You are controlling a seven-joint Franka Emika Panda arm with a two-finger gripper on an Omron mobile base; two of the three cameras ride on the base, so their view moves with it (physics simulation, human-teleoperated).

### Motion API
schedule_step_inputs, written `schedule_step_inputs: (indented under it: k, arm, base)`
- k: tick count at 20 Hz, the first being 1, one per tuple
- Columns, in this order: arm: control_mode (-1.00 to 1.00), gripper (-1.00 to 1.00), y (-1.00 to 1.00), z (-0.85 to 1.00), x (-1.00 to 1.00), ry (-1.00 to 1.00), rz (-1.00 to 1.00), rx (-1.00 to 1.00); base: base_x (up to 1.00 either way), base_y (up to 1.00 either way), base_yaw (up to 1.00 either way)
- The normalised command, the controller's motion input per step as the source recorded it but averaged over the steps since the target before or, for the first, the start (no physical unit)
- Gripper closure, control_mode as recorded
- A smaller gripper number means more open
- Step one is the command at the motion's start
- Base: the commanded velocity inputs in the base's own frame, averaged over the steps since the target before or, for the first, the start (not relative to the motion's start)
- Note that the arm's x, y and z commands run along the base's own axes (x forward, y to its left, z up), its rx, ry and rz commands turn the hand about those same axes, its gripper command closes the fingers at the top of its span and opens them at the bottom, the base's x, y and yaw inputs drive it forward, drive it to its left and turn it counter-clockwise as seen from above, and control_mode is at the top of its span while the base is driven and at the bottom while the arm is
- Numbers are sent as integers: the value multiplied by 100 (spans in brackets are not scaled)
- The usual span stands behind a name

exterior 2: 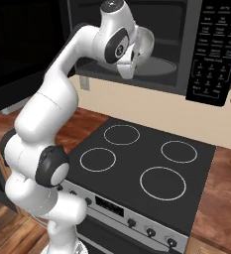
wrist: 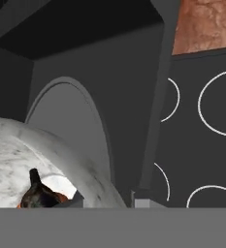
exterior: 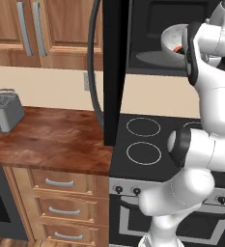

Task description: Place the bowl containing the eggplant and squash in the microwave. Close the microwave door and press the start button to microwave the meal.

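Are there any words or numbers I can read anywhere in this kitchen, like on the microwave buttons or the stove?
None can be read.
Button panel of the microwave: rows of small pale labels, too blurred to read.
Stove: just white burner rings and plain knobs; its small front display shows no readable figures.
Toaster: no lettering visible.

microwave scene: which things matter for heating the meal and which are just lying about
Job: bowl, eggplant, squash, microwave, microwave door.
Lying about: toaster, stove, counter, drawers.
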Motion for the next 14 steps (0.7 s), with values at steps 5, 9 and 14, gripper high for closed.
schedule_step_inputs:
  k: [5, 9, 14]
  arm:
    - [-100, 100, 0, -29, 18, 0, -23, 0]
    - [-100, -100, 0, -29, 28, 0, -25, 0]
    - [-100, -100, 0, -12, 23, 0, -21, 0]
  base:
    - [0, 0, 0]
    - [0, 0, 0]
    - [0, 0, 0]
